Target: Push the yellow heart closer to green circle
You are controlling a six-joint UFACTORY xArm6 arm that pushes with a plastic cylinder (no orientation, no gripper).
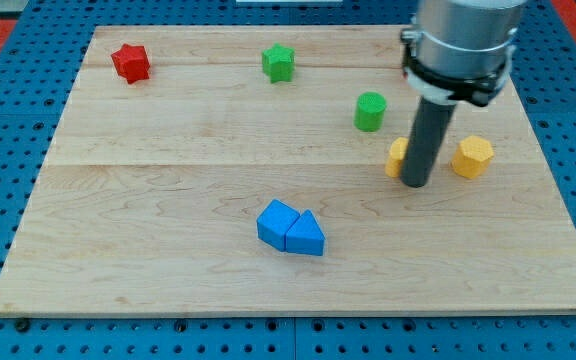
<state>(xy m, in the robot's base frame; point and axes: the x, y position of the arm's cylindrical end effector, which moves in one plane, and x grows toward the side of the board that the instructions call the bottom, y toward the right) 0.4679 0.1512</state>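
Camera view: tip (418, 185) against yellow heart (397, 157).

Landmark: circle (370, 110), sitting in board's (168, 250) upper right.

- Heart (397, 156) lying just below-right of circle, partly hiding behind rod.
- My tip (418, 185) resting against heart's right side.
- Hexagon (472, 157) sitting farther right.
- Two stars (279, 62) (130, 62) lying up-left.
- Cube (277, 222) and wedge (306, 235) touching each other, well below-left.

A silver-grey cylindrical arm housing (465, 35) with a black collar carries a straight dark rod (423, 140).
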